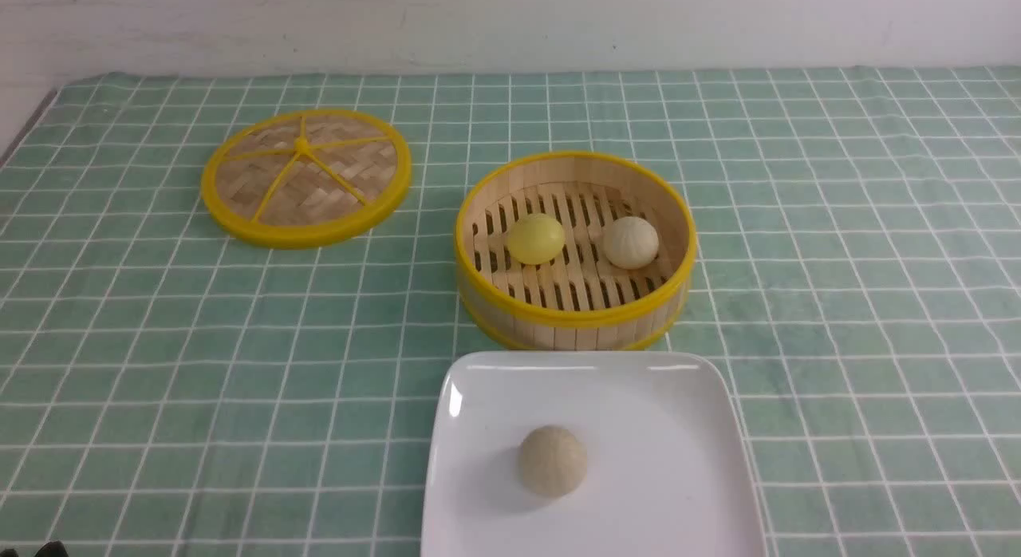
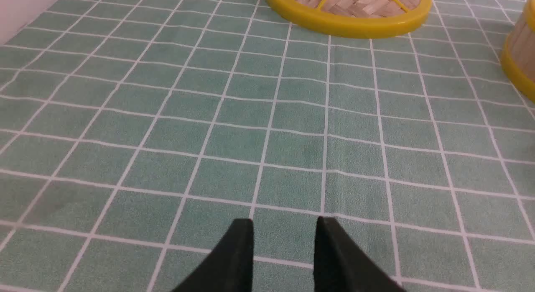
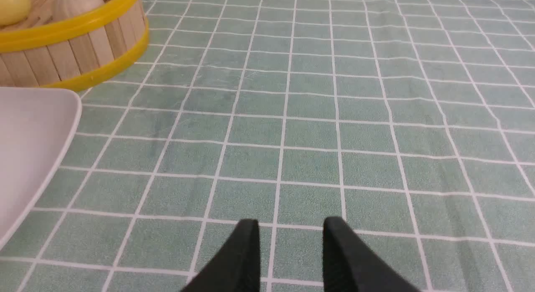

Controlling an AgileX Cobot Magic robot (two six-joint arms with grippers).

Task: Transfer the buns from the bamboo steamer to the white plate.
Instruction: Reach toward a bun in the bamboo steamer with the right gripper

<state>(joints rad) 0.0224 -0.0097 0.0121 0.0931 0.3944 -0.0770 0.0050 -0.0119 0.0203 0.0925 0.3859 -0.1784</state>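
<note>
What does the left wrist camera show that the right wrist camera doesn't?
Only the left wrist view: the woven lid, lying flat, and the left gripper, jaws apart and empty. Only the right wrist view: a corner of the white plate, the yellow bun and the cream bun inside the bamboo steamer, and the right gripper, also open and empty. Both: the steamer's side and the green checked tablecloth.

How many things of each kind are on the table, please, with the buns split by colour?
Yellow bun: 1
Cream ribbed bun: 1
Tan ribbed bun: 1
Bamboo steamer: 1
Woven steamer lid: 1
White plate: 1
Total: 6
</note>
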